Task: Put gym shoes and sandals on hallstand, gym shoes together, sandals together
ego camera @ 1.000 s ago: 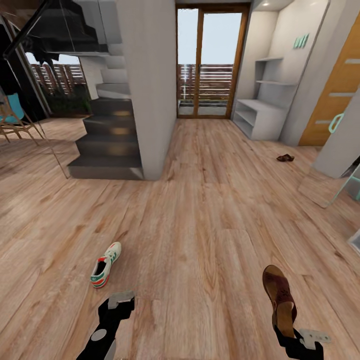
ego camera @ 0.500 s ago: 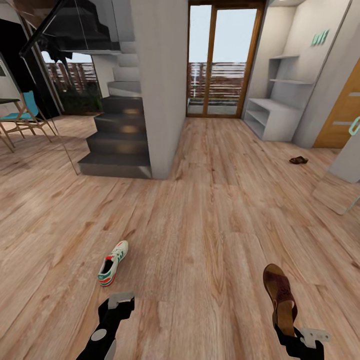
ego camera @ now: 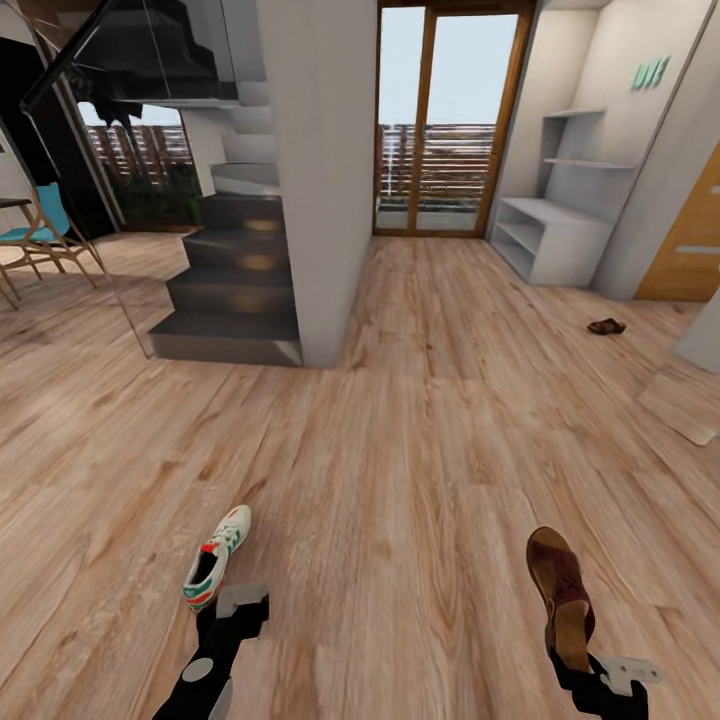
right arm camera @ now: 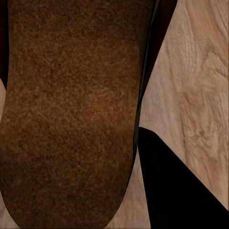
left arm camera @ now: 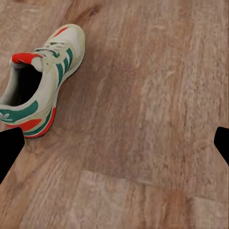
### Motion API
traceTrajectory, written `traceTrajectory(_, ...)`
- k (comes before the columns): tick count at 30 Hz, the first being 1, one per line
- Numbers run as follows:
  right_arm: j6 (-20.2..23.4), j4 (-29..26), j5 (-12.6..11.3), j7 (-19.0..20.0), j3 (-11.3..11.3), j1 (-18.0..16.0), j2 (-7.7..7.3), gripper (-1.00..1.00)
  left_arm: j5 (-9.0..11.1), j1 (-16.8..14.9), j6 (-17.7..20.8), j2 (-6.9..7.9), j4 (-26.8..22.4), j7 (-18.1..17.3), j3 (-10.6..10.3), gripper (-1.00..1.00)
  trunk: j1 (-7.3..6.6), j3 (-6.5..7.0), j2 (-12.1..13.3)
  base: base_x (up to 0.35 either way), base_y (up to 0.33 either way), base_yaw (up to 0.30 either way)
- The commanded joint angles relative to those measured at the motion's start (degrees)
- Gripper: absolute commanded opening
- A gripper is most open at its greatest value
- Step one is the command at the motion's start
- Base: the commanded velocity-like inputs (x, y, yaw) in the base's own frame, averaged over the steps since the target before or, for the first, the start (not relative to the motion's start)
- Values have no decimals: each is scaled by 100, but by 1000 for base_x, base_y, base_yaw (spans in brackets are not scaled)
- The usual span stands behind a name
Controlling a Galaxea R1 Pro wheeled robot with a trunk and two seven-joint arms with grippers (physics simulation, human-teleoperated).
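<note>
Sandal (ego camera: 560, 592) carried heel-first in the closed right tool (ego camera: 580, 668), raised off the corridor floor (ego camera: 400, 450) for transport toward the distant hallstand (ego camera: 555, 235); left tool (ego camera: 240, 600) spread wide and empty, just beside one gym shoe (ego camera: 215, 558); second sandal (ego camera: 606, 326) lies near the hallstand.

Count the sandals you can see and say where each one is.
2. One sandal is held in the right hand, near the camera. The other sandal lies on the floor near the hallstand.
</note>
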Motion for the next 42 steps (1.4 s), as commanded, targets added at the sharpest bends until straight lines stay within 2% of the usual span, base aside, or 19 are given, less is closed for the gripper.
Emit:
traceTrajectory(1,-6,5,-32,56,-30,-4,3,-100,18,-3,-19,-1,5,16,-3,100,2,-4,-1,176,94,0)
traceTrajectory(14,-6,9,-33,54,-38,-4,3,-100,17,-3,-25,-1,1,16,-3,100,2,-5,-1,22,12,175)
traceTrajectory(22,-6,3,-34,54,-39,-4,3,-100,24,-3,-19,6,1,16,3,100,2,-6,-1,23,15,8)
traceTrajectory(42,-6,3,-34,56,-39,-4,3,-100,23,-3,-20,8,1,16,6,100,2,-6,-1,137,96,0)
